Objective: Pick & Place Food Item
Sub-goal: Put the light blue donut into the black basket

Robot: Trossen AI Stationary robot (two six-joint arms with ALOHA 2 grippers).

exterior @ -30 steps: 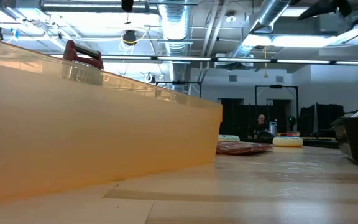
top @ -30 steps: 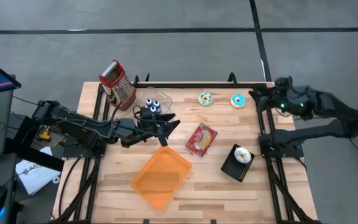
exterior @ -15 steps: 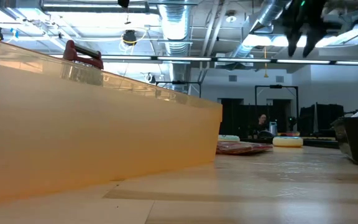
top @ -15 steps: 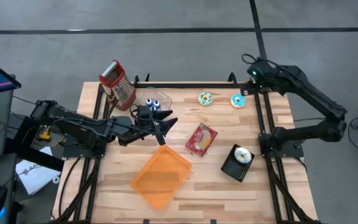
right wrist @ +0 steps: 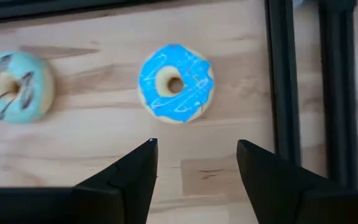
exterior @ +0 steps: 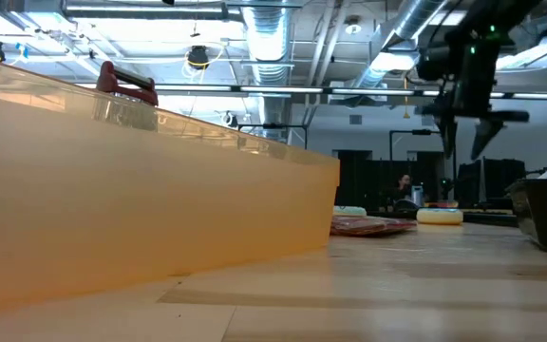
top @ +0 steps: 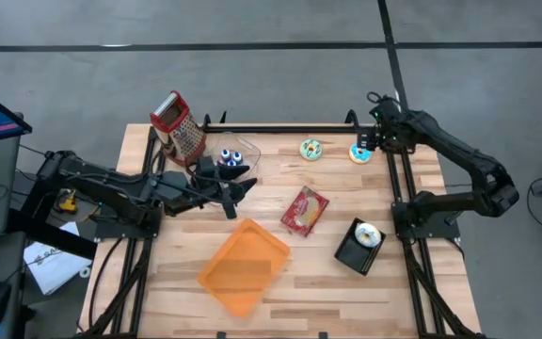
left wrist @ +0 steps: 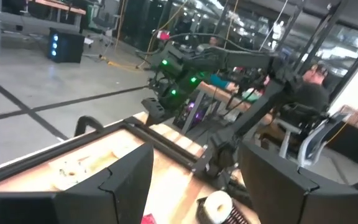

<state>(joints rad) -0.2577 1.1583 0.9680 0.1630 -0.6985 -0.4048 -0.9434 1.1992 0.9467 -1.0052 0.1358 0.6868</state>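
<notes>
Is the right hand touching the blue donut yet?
Apart. The right wrist view shows bare wood between the open right hand and the blue donut; the low view shows that hand well above the table.

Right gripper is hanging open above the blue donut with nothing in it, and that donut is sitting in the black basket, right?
Not quite. The right gripper does hang open and empty above the blue donut, but the right wrist view shows that donut lying on the bare wooden table, not in a basket.

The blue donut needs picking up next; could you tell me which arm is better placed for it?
The right. Its open gripper hangs just above the blue donut; the left gripper is far across the table.
</notes>
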